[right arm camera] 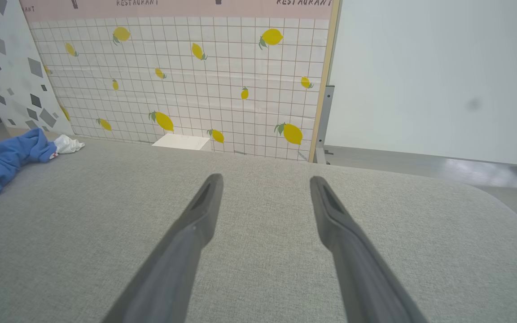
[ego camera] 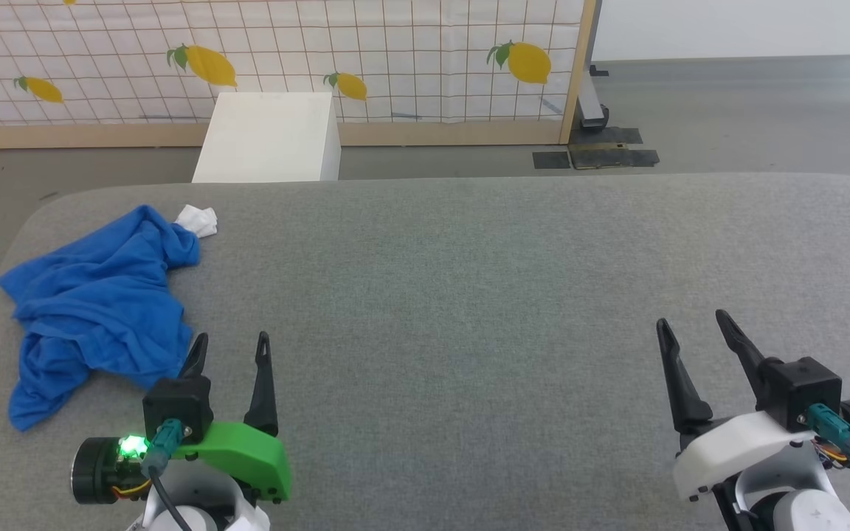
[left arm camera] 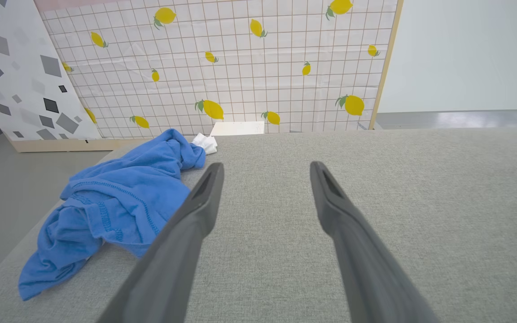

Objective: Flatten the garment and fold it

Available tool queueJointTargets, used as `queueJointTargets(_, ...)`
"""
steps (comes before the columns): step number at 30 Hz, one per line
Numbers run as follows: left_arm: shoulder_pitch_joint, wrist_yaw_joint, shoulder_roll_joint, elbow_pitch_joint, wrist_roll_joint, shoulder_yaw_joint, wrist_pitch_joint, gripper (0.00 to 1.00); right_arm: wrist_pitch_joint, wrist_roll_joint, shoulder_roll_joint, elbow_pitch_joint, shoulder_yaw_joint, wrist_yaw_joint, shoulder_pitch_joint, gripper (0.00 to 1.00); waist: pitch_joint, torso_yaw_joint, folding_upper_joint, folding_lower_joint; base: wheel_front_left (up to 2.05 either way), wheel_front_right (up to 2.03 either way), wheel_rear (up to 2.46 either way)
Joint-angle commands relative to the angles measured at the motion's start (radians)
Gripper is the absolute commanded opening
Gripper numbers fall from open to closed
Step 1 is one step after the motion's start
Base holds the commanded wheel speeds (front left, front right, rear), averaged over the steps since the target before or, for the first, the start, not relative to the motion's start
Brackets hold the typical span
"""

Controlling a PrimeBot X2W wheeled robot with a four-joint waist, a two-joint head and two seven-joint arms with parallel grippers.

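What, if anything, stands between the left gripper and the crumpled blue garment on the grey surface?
Nothing visible does. The open left gripper is in the air, well above the garment, which lies on the grey surface. The white box stands beyond the far edge, out of the way.

Your tally, kind by kind, from the head view.
You have one crumpled blue shirt [ego camera: 100,302] at ten o'clock on the one grey table [ego camera: 469,280]. There are two grippers, the left gripper [ego camera: 232,338] at seven o'clock and the right gripper [ego camera: 690,318] at five o'clock. Each has two dark fingers [ego camera: 263,383], four in all. One white box [ego camera: 270,136] stands at eleven o'clock beyond the table. Behind it is one gridded screen [ego camera: 410,44], on which you can count four whole lemons [ego camera: 209,65]. One grey-patterned panel [left arm camera: 11,67] shows at ten o'clock in the left wrist view.
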Motion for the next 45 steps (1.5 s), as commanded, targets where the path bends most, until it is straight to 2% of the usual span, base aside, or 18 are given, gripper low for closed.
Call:
queueJointTargets(1, 0.002, 0.006, 0.0, 0.003, -0.007, -0.004, -0.01, 1.0, -0.012, 0.011, 0.0, 0.005, -0.004, 0.0, 0.023, 1.0, 0.0, 0.003, 0.0, -0.0001, 0.0, 0.0, 0.0)
queueJointTargets(17, 0.009, 0.02, 0.0, 0.014, -0.019, -0.012, -0.043, 1.0, -0.045, 0.033, 0.0, 0.021, -0.019, 0.0, 0.042, 1.0, 0.001, 0.062, 0.0, -0.0001, 0.0, 0.0, 0.0)
queueJointTargets(45, 0.033, 0.05, 0.0, 0.023, -0.04, -0.015, -0.101, 1.0, -0.103, 0.073, 0.0, 0.054, -0.028, -0.001, 0.074, 1.0, 0.007, 0.244, 0.0, -0.0001, 0.0, 0.0, 0.0)
